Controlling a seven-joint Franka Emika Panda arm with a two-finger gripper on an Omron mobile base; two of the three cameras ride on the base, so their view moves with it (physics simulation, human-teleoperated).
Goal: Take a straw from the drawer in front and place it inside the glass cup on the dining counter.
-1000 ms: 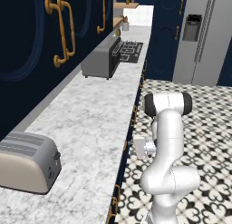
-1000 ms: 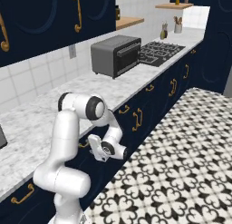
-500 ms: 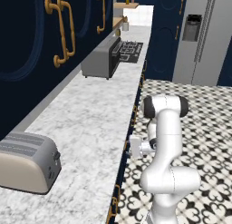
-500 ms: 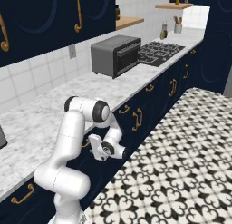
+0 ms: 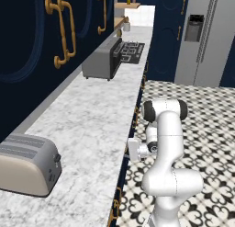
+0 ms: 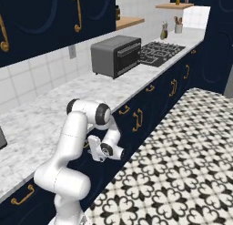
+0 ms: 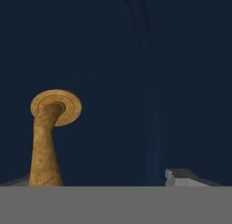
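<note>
We saw our gripper (image 6: 94, 149) pressed close to the navy drawer (image 7: 136, 82) front, gold handle (image 7: 47, 132) beside one fingertip, fingers apparently spread, nothing visibly held.

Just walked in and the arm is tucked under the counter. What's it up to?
The arm has its gripper pressed up close to the navy drawer front below the marble worktop. The hand view shows the gold handle right at the fingers, jaws open around it and nothing gripped yet. The drawer looks shut, so no straw is out.
</note>
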